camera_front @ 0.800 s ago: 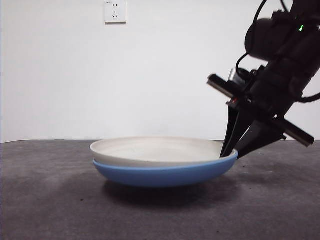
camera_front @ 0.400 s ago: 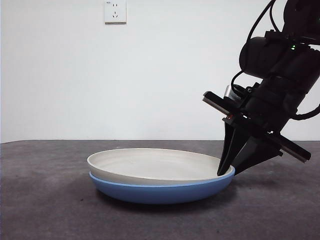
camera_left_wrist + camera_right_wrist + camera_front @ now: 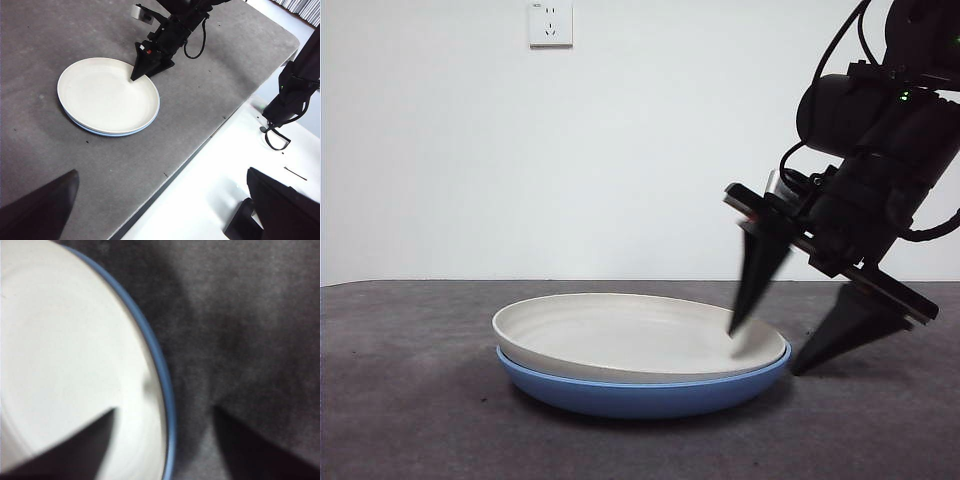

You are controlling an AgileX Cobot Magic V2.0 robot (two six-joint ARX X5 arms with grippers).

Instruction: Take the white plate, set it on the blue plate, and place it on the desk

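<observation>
Closest to me is the desk (image 3: 420, 420), dark grey and a bit speckled, and the two plates are stacked right in the middle of it. The blue plate (image 3: 640, 392) sits flat on the desk and the white plate (image 3: 620, 335) is nested inside it, so only a thin blue rim shows around the cream one.

The right gripper (image 3: 765, 350) is at the stack's right edge, coming down at a slant from the top right corner. Its fingers are spread wide and straddle the rim: one tip hangs over the inside of the white plate, the other is outside, down near the desk. Neither one is gripping anything.

The left gripper (image 3: 160, 205) is parked well away, high over the table edge, jaws wide apart and empty.

Behind it all there's a plain white wall with a power socket (image 3: 550, 22).
</observation>
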